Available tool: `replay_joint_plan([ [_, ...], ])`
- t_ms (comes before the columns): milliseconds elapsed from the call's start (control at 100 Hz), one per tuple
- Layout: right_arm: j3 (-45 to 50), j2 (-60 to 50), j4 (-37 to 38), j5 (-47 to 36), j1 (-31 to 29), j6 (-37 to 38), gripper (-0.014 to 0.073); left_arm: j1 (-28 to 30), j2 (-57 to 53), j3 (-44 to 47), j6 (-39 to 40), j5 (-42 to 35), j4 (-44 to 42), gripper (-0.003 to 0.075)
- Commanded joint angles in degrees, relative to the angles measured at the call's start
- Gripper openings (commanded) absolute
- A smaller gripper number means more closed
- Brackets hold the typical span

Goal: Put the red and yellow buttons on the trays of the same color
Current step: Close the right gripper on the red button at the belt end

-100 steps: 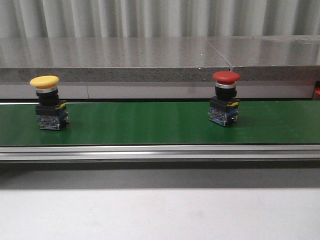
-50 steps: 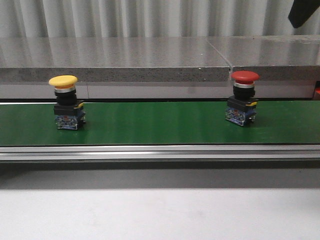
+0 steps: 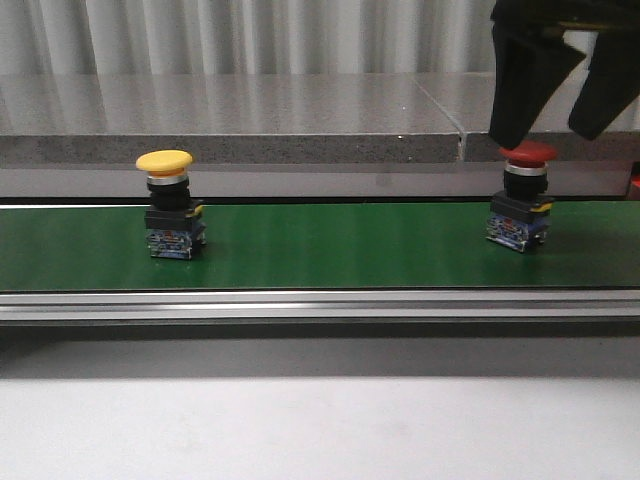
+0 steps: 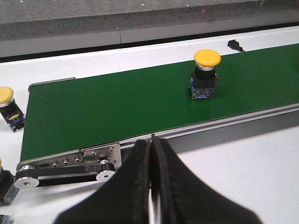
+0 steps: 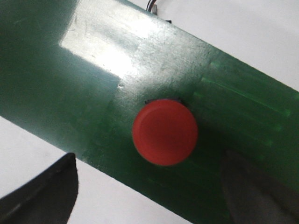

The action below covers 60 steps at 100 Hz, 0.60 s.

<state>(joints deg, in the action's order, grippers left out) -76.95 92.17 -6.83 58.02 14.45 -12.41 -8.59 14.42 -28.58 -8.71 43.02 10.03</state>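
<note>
A yellow button (image 3: 166,162) and a red button (image 3: 520,215) stand upright on the green conveyor belt (image 3: 330,245), yellow at the left and red at the right. My right gripper (image 3: 560,115) is open and hangs just above the red button, partly hiding its cap. In the right wrist view the red cap (image 5: 164,132) lies between the spread fingers (image 5: 51,189) of the gripper (image 5: 150,186). My left gripper (image 4: 152,147) is shut and empty over the white table, short of the belt, with the yellow button (image 4: 206,70) farther off. The edge of a red tray is in view at the far right, behind the belt.
A grey stone ledge (image 3: 250,120) runs behind the belt and a metal rail (image 3: 320,303) along its front. In the left wrist view the belt's end roller (image 4: 70,165) is near the gripper, and a spare yellow button (image 4: 7,100) stands on the table beyond it.
Both buttons have moved to the right on the belt. My right gripper has come down into view from the upper right and now hangs over the red button.
</note>
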Motion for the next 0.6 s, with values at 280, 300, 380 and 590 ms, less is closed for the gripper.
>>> replay_joint_plan([
  [280, -2.0, 2.4, 1.5, -3.3, -1.3, -1.1, 0.0393, -0.7, 0.5, -1.4, -0.1, -3.8, 1.3, -0.002],
  [300, -2.0, 2.4, 1.7, -3.6, -1.3, -1.1, 0.036, -0.7, 0.5, -1.4, -0.1, -3.8, 1.3, -0.002],
  [380, -2.0, 2.4, 2.0, -4.7, -1.3, -1.1, 0.0259, -0.7, 0.5, -1.4, -0.1, -3.8, 1.3, -0.002],
  [590, -2.5, 2.4, 2.3, -4.3, -1.3, -1.0, 0.0192, -0.7, 0.5, -1.4, -0.1, -3.8, 1.3, -0.002],
])
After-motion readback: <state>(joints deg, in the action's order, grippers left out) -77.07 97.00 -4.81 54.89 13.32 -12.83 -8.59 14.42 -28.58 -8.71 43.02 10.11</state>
